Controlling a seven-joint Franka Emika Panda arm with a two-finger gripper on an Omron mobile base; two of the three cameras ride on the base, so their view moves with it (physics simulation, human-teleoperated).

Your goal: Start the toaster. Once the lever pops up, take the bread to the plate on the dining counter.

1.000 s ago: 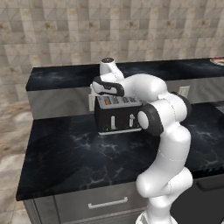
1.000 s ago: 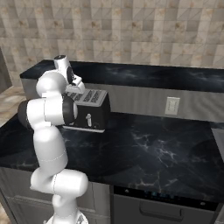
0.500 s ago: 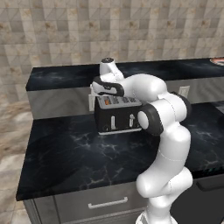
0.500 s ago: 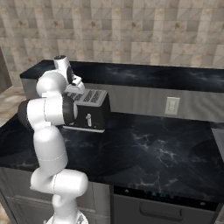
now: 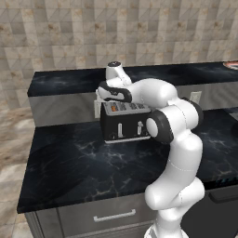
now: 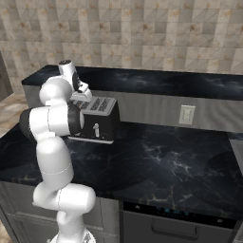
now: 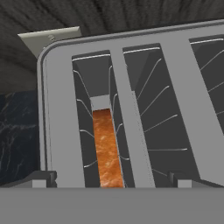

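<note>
The bread (image 7: 106, 148) sits edge-up in the leftmost slot of the toaster (image 5: 124, 123), its orange-brown crust visible between the wire guides in the hand view; the neighbouring slots show bare wire only. The toaster stands on the lower black tabletop (image 5: 83, 162), against the grey front of the dining counter (image 5: 65, 81), with its pale levers (image 5: 120, 130) facing the robot. The gripper (image 7: 111, 181) hangs directly above the slotted top, jaws spread wide with one tip on either side of the occupied slot, pinching nothing. Judgement: the step in hand is waiting for the lever to pop up; whether the lever has popped cannot be told. The next move calls for a straight descent along the slot, closing on the crust. The plate (image 5: 231, 65) lies far right on the dining counter, well apart.
</note>
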